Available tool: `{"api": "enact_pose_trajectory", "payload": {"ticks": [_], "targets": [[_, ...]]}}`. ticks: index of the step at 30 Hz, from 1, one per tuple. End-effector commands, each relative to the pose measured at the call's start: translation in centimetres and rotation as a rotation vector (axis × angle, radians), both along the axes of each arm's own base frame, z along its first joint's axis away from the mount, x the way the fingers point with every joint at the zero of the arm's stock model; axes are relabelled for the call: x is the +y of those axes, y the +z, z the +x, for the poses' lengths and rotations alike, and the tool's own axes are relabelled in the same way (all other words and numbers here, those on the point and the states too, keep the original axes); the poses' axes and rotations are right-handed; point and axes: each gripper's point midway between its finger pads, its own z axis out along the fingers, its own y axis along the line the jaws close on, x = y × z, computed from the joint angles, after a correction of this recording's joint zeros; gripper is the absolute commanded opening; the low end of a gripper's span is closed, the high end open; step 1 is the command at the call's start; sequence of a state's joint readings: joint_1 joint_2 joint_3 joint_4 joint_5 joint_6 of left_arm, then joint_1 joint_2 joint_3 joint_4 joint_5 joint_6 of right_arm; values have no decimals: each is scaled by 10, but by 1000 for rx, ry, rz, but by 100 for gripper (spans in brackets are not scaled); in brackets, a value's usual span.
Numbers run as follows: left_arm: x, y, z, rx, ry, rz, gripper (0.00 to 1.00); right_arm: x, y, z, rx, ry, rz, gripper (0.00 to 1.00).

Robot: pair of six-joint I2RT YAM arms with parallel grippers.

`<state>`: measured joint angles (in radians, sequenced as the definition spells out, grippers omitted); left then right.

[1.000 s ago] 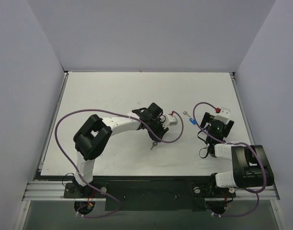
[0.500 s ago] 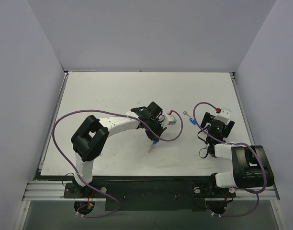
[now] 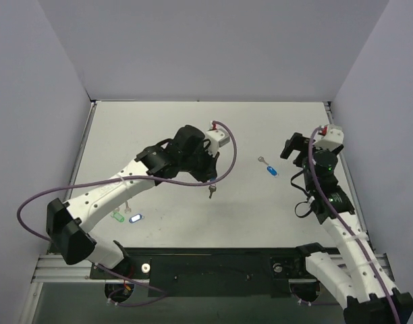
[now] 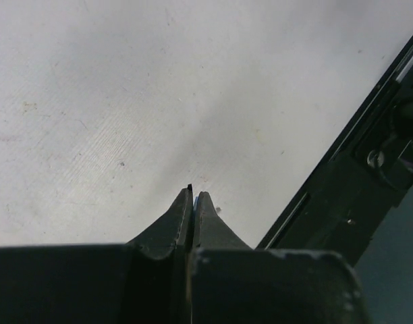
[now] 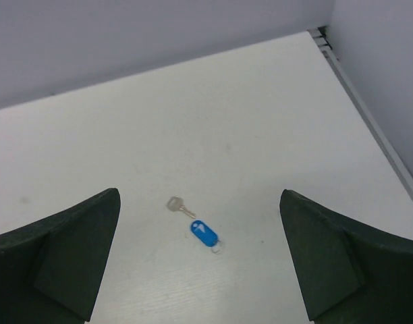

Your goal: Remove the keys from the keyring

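Left wrist view first: the left gripper [image 4: 191,196] has its jaws pressed together, with only a dark sliver poking out at the very tip; I cannot tell from here what that sliver is. From overhead, a small metal key [image 3: 211,192] sits right below the left gripper [image 3: 209,179]; I cannot tell whether it hangs from the jaws or lies on the table [image 3: 159,121]. On my right wrist camera the right gripper [image 5: 198,194] is spread wide with nothing between its fingers [image 5: 71,250]; beyond them lies the blue-capped key [image 5: 204,233], flat on the white surface, with a small silver piece [image 5: 174,202] touching its far end; loop or key, I cannot tell. Overhead, that blue-capped key [image 3: 270,169] lies between the two arms, nearer the right gripper [image 3: 292,150]; near the left arm's elbow lie a green-capped key [image 3: 117,217] and a blue-and-white one [image 3: 134,219], side by side.
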<state>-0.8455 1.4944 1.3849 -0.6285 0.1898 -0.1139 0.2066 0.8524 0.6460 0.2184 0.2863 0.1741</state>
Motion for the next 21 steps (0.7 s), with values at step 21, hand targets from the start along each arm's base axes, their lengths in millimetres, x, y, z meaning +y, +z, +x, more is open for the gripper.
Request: {"api": "enact_pose_trajectory", "payload": {"ticks": [21], "targets": [[82,146,-60,357,717,-618,0,162,128,-131,128,587,679,93]]}}
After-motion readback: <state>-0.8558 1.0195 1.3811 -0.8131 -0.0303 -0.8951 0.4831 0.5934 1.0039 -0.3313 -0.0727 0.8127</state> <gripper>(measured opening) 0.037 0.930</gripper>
